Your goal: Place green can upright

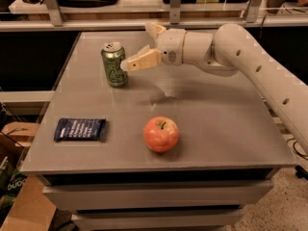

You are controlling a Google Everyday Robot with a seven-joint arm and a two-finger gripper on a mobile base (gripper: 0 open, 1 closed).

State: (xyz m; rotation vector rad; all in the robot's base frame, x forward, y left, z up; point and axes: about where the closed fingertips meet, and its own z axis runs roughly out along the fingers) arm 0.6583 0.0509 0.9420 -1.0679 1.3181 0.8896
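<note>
The green can stands upright on the grey table at the back left, silver top up. My gripper is just right of the can and slightly above the table. Its fingers are spread open. The near finger points toward the can's upper side, and the far finger sticks up behind. The gripper is apart from the can and holds nothing.
A red apple sits at the front middle of the table. A dark blue snack packet lies flat at the front left. A shelf rail runs behind the table. Cardboard boxes stand on the floor at the left.
</note>
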